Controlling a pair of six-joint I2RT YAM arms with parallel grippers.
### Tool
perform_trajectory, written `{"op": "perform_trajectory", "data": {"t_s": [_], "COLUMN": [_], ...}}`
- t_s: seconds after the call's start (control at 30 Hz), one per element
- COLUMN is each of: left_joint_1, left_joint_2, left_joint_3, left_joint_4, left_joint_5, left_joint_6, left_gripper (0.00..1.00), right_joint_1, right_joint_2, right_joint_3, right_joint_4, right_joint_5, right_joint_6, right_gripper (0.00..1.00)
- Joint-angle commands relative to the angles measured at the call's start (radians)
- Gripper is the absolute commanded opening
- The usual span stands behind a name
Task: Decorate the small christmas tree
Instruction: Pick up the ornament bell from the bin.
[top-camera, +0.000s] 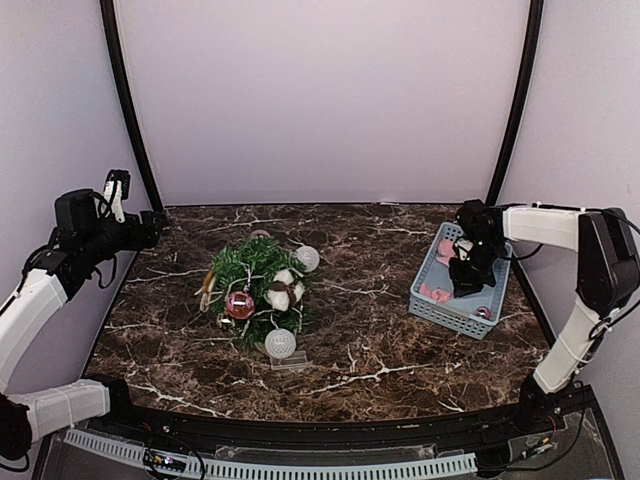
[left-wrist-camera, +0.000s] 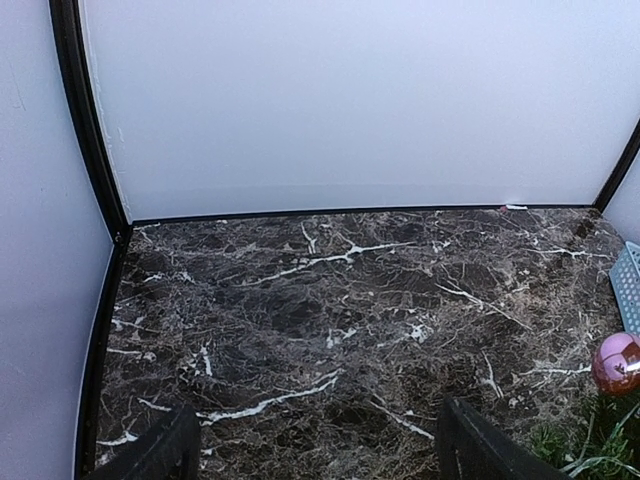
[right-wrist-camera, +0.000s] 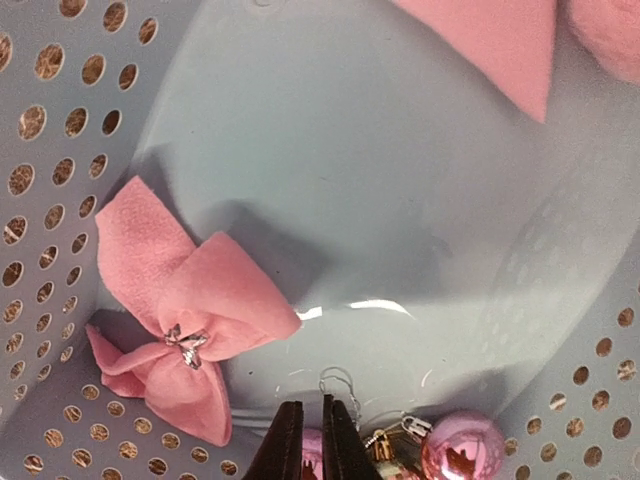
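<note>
The small christmas tree (top-camera: 255, 280) stands left of the table's middle. It carries a pink ball (top-camera: 239, 305), a white cotton tuft (top-camera: 283, 290) and white balls (top-camera: 307, 258); its edge (left-wrist-camera: 590, 445) shows in the left wrist view. My right gripper (top-camera: 466, 283) reaches down into the blue basket (top-camera: 428, 290). Its fingers (right-wrist-camera: 312, 440) are shut to a thin slit, with a wire hook (right-wrist-camera: 340, 385) looping up at the tips; I cannot tell if it is pinched. A pink bow (right-wrist-camera: 180, 320) and a pink bauble (right-wrist-camera: 460, 445) lie beside them. My left gripper (left-wrist-camera: 320, 455) hangs open over bare marble at the far left.
The basket floor (right-wrist-camera: 380, 200) also holds another pink felt piece (right-wrist-camera: 500, 45) at its far end. A clear ball on a stand (top-camera: 280, 343) sits in front of the tree. White walls and black corner posts (top-camera: 125, 110) close in the table.
</note>
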Motion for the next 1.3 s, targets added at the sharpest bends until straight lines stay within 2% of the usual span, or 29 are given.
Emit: {"op": "perform_trajectory", "data": {"t_s": [0.0,0.07,0.27,0.57,0.7,0.93,1.27], "left_joint_1": [0.005,0.005,0.005,0.005,0.005,0.005,0.005], "left_joint_2": [-0.024,-0.026,-0.026,-0.051,-0.055,-0.053,-0.05], "left_joint_3": [-0.008,-0.006,0.0,-0.004,-0.004,-0.003,-0.005], "left_joint_4": [0.024,0.026,0.03,0.028,0.027,0.028,0.027], "left_joint_5": [0.011,0.019,0.03,0.019,0.015,0.011,0.006], "left_joint_6": [-0.011,-0.018,-0.023,-0.018,-0.016,-0.014,-0.011], "left_gripper": [0.84,0.84,0.84,0.84,0.84,0.84,0.84], "right_joint_1": [0.003,0.003,0.005,0.006,0.005,0.005,0.006], "right_joint_2": [-0.08,-0.108,-0.124,-0.006,0.017,0.037,-0.032], "right_joint_3": [0.032,0.02,-0.021,0.004,-0.016,-0.065,-0.069], "right_joint_4": [-0.105,-0.134,-0.183,-0.154,-0.12,-0.032,0.022], "right_joint_5": [0.124,0.125,0.206,0.296,0.317,0.225,0.148], "right_joint_6": [0.031,0.053,0.104,0.122,0.135,0.149,0.156], "right_gripper": [0.2,0.31,0.47,0.59,0.6,0.53,0.5]}}
